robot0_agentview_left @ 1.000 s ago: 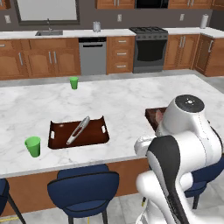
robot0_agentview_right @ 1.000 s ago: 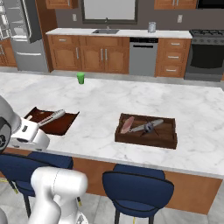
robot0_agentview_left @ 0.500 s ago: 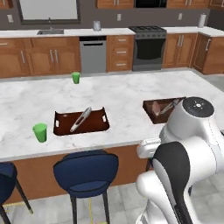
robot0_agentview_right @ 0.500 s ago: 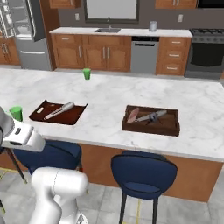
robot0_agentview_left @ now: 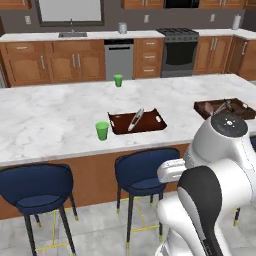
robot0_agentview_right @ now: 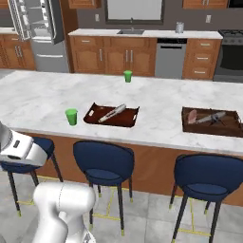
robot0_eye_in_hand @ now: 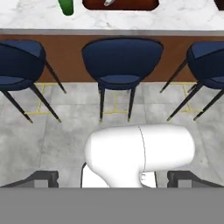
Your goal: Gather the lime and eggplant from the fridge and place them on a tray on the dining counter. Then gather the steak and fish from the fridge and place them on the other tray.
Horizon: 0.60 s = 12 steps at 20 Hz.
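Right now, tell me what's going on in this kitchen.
The white robot arm's gripper is open and holds nothing; it hangs low, facing the blue stools in front of the white marble dining counter. On that counter sit two dark red-brown trays: one tray holds a pair of long silvery tongs, the other tray holds a pinkish piece and another slim item. Two bright green cups stand nearby. The grey fridge stands with its shelves showing.

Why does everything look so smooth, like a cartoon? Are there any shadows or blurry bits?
Left base view: flat, even light, no glare on the dining counter, hardly any shadow by the tray. Right base view: equally soft, with the other tray a bit fuzzy. Hand view: the stool looks slightly blurred, and the floor under it stays evenly lit.
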Available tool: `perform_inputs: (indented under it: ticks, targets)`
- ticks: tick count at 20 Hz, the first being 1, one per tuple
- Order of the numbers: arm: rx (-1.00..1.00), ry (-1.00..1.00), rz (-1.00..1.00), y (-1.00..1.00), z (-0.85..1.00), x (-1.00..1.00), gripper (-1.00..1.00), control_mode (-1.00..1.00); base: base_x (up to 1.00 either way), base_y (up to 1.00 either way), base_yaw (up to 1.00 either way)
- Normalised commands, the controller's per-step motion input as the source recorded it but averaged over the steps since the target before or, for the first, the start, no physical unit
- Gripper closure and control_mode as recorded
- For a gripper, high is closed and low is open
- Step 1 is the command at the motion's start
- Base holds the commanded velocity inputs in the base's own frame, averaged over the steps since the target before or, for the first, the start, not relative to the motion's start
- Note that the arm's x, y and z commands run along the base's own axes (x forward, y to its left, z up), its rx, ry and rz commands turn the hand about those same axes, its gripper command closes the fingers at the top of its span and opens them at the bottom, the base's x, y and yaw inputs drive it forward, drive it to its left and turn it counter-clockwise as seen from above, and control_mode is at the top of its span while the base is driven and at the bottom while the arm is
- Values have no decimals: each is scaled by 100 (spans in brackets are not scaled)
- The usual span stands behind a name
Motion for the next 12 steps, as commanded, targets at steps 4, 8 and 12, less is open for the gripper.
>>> perform_inputs:
  ticks: [4,8,12]
  targets:
    - [0,0,0,0,0,0,-100,100,-8,100,-7]
    - [0,0,0,0,0,0,-100,100,-2,100,-7]
    - [0,0,0,0,0,0,-100,100,0,100,-6]
